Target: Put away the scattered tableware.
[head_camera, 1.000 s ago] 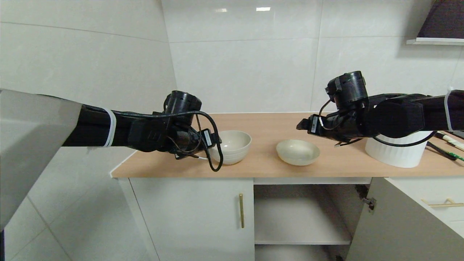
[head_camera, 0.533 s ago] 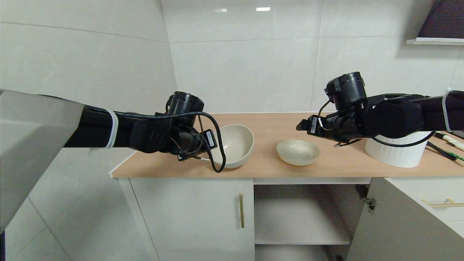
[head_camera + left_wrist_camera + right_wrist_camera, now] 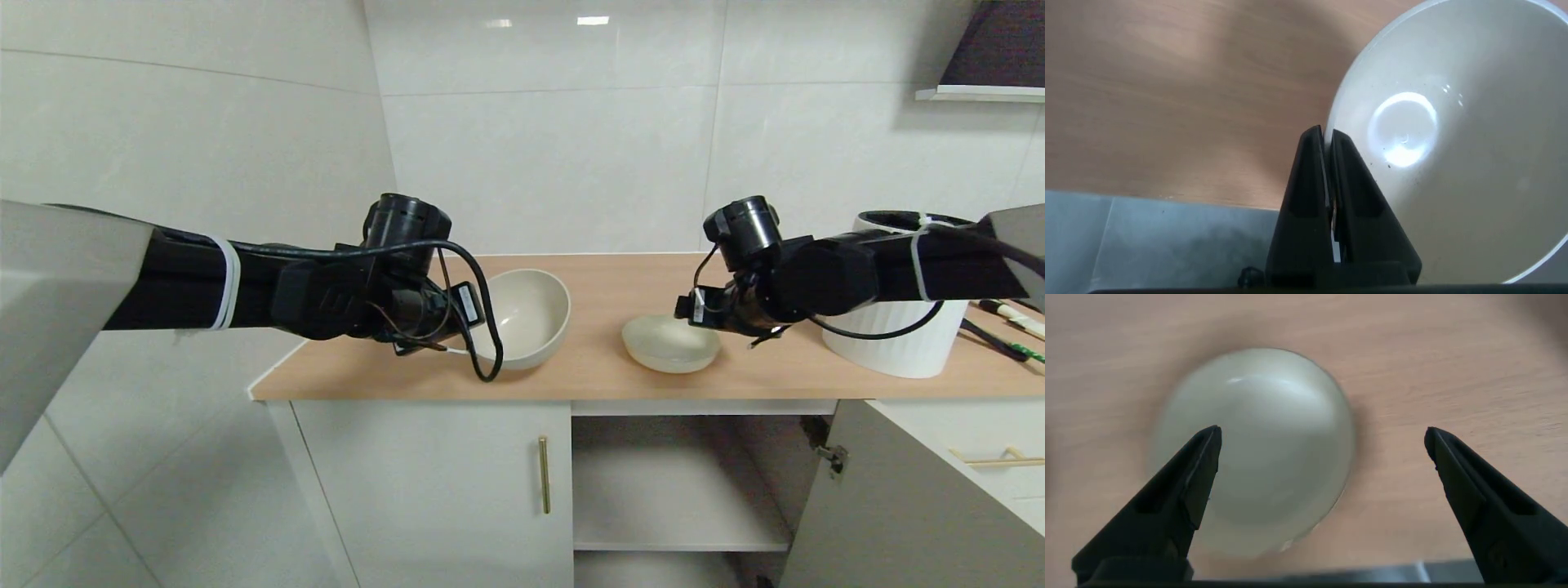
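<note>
While my left gripper (image 3: 1328, 135) pinches the bowl (image 3: 1454, 163) by its rim, one jaw inside and one outside, the bowl tilts over the counter (image 3: 604, 286). My right gripper (image 3: 1321, 434) has its jaws spread wide; the dish (image 3: 1253, 449) lies below them, nearer one jaw, touching neither.

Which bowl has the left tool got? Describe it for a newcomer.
On the wooden countertop, look toward its left end. The deep cream bowl there is tilted, its rim pinched by the left tool; the shallow dish beside it lies flat and ungripped.
</note>
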Robot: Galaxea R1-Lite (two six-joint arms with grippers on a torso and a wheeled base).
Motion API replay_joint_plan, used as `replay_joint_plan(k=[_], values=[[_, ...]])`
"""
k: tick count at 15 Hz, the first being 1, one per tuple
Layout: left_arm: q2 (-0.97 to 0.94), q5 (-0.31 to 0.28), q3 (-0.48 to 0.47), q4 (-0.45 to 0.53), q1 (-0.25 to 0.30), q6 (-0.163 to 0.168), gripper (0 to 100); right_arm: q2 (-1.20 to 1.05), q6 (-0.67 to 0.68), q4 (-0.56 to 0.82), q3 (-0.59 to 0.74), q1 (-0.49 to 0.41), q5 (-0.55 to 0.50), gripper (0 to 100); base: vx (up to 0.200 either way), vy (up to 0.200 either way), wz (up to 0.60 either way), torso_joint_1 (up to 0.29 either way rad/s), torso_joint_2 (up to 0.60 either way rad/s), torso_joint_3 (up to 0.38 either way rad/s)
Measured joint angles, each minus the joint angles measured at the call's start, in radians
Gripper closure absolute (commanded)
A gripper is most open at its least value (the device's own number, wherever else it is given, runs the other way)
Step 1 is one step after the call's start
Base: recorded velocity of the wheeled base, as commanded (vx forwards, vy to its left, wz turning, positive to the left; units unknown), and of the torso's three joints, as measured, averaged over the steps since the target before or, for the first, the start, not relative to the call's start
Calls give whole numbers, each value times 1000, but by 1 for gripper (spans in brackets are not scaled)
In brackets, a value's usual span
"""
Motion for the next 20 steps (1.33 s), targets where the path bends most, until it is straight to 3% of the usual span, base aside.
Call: replay_joint_plan(k=[6, 7, 17, 20], values=[[-14, 0, 2, 0, 0, 0, 100, 81, -1, 4, -34, -19, -7, 0, 0, 0, 0, 0, 0, 0], [-16, 0, 2, 0, 0, 0, 100, 84, -1, 4, -34, -19, -7, 100, 0, 0, 0, 0, 0, 0], [-43, -2, 20, 1, 0, 0, 100, 82, 2, 13, -34, -25, 2, 100, 0, 0, 0, 0, 0, 0], [-94, -44, 70, 0, -1, 9, 100, 29, 29, 94, -26, -23, 42, 100, 0, 0, 0, 0, 0, 0]])
